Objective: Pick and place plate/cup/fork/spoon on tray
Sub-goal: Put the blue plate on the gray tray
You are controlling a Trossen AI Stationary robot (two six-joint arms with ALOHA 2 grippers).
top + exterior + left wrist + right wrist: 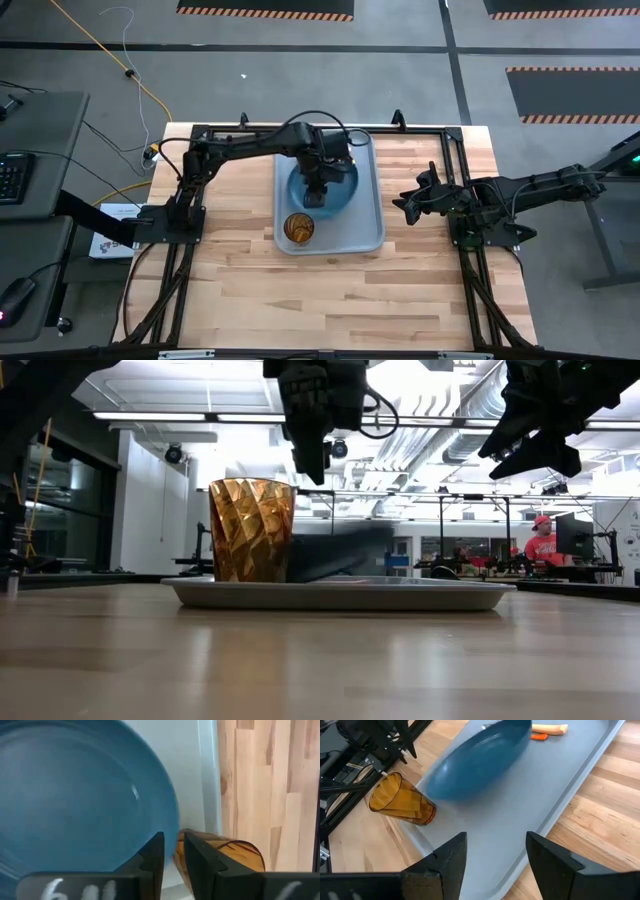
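high view: the left gripper [316, 190] hangs over the plate [340, 196], which is coming down tilted onto the tray [372, 235] with the cup [299, 228] just beyond it toward the table's front edge. the right gripper [408, 203] waits off the tray's side over bare wood.

low view: the left gripper [312, 430] sits above and just behind the cup [251, 530], clear of it. the tray [420, 594] lies flat below with the plate [340, 552] showing as a dark blur behind the cup.

left wrist view: the left fingers [155, 855] stand narrow with only a slit between them and nothing held. the plate [75, 795] fills the space just beneath, the cup [225, 852] beside the fingertips, tray [192, 780] beyond.

right wrist view: the right gripper [495, 855] is about half open and empty. far across the tray [560, 790] from it, past the plate [480, 762], an orange handle end [550, 728] and a redder one [538, 736] show; i take them for fork and spoon but cannot tell which is which.

the cup looks placed but the plate is still coming down, so setting it down seems the step in hand. the next move calls for lifting clear; the cup stands close enough to be knocked.
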